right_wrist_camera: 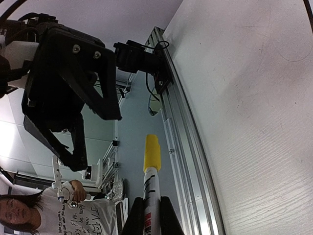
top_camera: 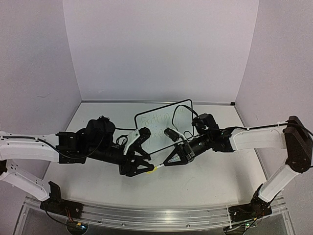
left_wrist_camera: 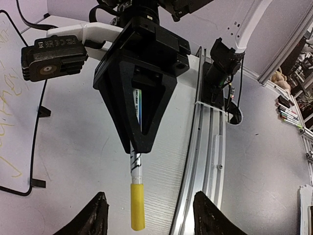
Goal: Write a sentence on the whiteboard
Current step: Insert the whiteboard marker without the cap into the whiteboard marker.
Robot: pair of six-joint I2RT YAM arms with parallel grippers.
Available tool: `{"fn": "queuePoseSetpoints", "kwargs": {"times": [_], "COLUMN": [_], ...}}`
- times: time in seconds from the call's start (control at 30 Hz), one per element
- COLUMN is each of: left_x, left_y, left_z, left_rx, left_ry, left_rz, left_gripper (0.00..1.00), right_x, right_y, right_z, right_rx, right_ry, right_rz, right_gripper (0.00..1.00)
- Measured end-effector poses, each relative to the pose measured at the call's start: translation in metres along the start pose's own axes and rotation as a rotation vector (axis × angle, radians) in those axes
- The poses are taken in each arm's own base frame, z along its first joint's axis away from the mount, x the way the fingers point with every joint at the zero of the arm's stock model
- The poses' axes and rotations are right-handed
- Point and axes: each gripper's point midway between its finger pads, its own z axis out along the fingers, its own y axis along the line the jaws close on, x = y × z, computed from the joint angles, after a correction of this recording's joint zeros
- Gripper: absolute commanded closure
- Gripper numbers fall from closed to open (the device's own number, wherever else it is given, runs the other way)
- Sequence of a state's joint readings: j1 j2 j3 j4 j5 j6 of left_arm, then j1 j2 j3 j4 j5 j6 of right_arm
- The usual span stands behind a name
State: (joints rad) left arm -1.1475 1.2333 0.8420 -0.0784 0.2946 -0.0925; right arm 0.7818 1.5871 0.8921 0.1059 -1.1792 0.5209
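The whiteboard [top_camera: 180,116] stands upright at the back middle of the table, and its edge shows in the left wrist view [left_wrist_camera: 19,122]. The sentence [top_camera: 155,120] is faint yellow-green handwriting on it [left_wrist_camera: 9,83]. My right gripper [top_camera: 168,161] is shut on a white marker [right_wrist_camera: 150,196] with a yellow cap [right_wrist_camera: 151,152], held level above the table. The cap [left_wrist_camera: 137,205] points at my left gripper [top_camera: 148,152]. That gripper is open, its fingertips [left_wrist_camera: 93,215] on either side of the cap without touching. The left gripper also shows in the right wrist view [right_wrist_camera: 73,88].
An aluminium rail [left_wrist_camera: 205,147] runs along the table's near edge, with the arm bases clamped to it [top_camera: 244,211]. White walls close the table on three sides. A person [right_wrist_camera: 19,210] stands beyond the rail. Several markers [left_wrist_camera: 288,112] lie on a shelf off the table.
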Motion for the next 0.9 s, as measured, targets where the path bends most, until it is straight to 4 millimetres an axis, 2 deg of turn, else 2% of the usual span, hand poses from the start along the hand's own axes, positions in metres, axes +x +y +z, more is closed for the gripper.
{"fn": "queuePoseSetpoints", "kwargs": {"times": [0.13,0.4,0.63,0.9], "left_x": [0.0,0.024,0.037,0.039], "left_y": [-0.004,-0.005,-0.005,-0.009], "left_z": [-0.008,0.003,0.01,0.01], "left_rx": [0.033,0.092,0.12,0.146], "left_ry": [-0.01,0.073,0.123,0.134], "left_rz": [-0.063,-0.189,-0.249,-0.261], "left_gripper": [0.32,0.36,0.57,0.83], "right_x": [0.0,-0.005,-0.006,-0.005], "right_y": [0.001,0.013,0.019,0.022], "right_z": [0.0,-0.003,-0.005,-0.006], "right_rx": [-0.004,-0.022,-0.033,-0.039], "right_ry": [0.001,-0.006,-0.009,-0.008], "right_rz": [0.001,-0.029,-0.044,-0.049], "right_gripper": [1.0,1.0,1.0,1.0]}}
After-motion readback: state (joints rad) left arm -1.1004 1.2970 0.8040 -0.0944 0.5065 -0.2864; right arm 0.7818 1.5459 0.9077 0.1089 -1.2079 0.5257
